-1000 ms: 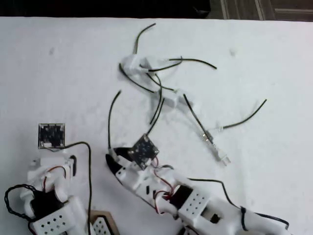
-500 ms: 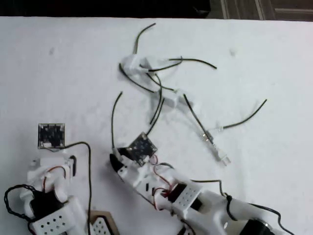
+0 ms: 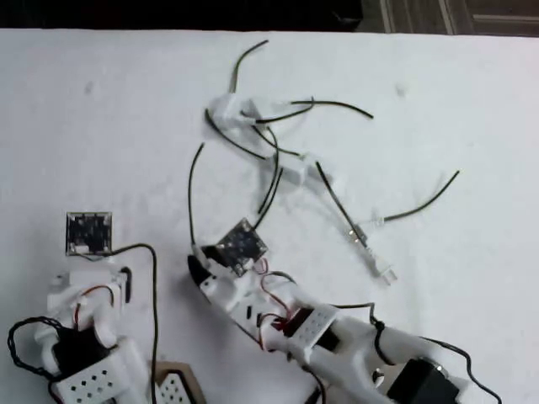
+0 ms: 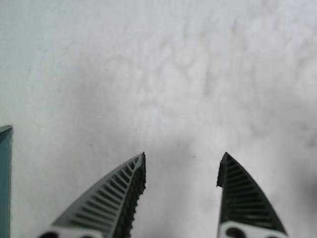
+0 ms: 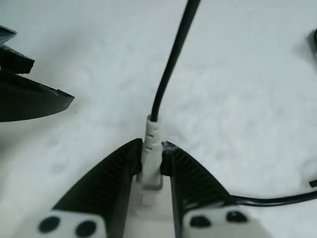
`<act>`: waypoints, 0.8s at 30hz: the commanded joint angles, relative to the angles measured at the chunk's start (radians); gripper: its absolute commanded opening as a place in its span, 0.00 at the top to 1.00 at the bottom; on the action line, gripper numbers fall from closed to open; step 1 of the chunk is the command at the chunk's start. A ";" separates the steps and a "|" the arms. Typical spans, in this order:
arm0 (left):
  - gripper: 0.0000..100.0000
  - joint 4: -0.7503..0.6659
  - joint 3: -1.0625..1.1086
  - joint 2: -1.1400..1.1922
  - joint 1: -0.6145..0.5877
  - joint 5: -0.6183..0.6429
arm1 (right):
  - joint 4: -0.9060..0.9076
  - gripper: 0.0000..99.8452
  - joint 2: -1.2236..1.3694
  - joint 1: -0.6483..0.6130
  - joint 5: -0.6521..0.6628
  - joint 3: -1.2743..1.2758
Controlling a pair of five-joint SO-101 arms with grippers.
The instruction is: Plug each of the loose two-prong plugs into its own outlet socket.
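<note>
My right gripper (image 5: pixel 151 148) is shut on a white two-prong plug (image 5: pixel 150 171), and the plug's black cable (image 5: pixel 173 59) runs straight away from the fingers. From above, that gripper (image 3: pixel 196 263) sits low over the table near the front centre, with the cable (image 3: pixel 191 202) trailing toward the back. My left gripper (image 4: pixel 183 157) is open over bare white table with nothing between its fingers. The left arm (image 3: pixel 84 311) rests at the front left. Other white connector pieces with black cables lie in a tangle (image 3: pixel 253 118) at the back centre.
A plug with bare metal prongs (image 3: pixel 375 257) lies right of centre, its cable (image 3: pixel 421 206) curving off to the right. Another white piece (image 3: pixel 296 172) sits mid-table. A dark pointed part (image 5: pixel 29 96) is close beside my right gripper. The table's far edge (image 3: pixel 168 30) meets a dark background.
The right arm has swung, carrying the held plug slightly toward the back; the cable's free end has shifted back with it. The left arm has stayed still.
</note>
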 commanded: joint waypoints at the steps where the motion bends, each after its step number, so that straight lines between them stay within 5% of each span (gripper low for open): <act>1: 0.76 -0.025 -0.021 -0.001 -0.002 -0.002 | -0.019 0.98 -0.041 0.010 0.026 -0.032; 7: 0.76 -0.044 -0.091 -0.001 0.108 0.110 | 0.093 0.98 -0.259 0.008 0.051 0.011; 15: 0.76 -0.318 -0.115 -0.001 0.292 0.382 | 0.403 0.98 -0.604 0.007 0.043 0.012; 24: 0.76 -0.385 -0.163 -0.001 0.455 0.480 | 0.585 0.98 -0.771 -0.036 0.043 0.014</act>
